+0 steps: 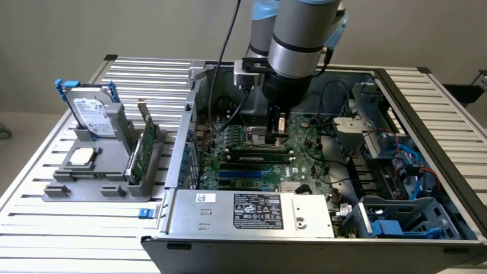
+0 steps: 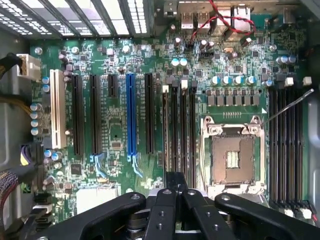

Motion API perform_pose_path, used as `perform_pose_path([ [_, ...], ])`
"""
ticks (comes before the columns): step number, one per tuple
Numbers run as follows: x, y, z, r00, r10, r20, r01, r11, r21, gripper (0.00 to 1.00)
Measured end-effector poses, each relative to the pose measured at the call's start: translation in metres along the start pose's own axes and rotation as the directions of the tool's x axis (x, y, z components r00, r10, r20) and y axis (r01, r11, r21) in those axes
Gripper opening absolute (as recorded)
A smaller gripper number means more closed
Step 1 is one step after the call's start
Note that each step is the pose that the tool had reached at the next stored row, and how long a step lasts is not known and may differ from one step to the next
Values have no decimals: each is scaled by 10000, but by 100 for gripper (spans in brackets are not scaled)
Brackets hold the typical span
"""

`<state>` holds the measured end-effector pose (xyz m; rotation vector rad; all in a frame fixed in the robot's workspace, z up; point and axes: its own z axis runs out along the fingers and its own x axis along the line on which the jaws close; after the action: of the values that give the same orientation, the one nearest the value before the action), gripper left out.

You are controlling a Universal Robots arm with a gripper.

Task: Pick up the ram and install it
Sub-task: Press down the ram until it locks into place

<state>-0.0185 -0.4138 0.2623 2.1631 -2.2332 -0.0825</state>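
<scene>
Slatted metal worktop (image 1: 45, 228) carries an open computer case (image 1: 228, 251). At centre frame in the exterior view, the hand (image 1: 277, 134), closed on nothing visible, hangs over the motherboard (image 1: 304, 165); the ram (image 1: 259, 153) lies seated just below it.

Single arm (image 1: 300, 34) descending vertically, wrist directed straight down. Gripper (image 1: 279, 132) at its lower end, fingers (image 2: 172, 200) drawn fully together, tips side by side beneath the dark linkage bars spreading to either side.
</scene>
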Motion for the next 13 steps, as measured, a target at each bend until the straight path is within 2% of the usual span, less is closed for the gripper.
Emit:
perform_pose_path([
  [13,1,-1,0,10000,-3,6,3,10000,-1,11],
])
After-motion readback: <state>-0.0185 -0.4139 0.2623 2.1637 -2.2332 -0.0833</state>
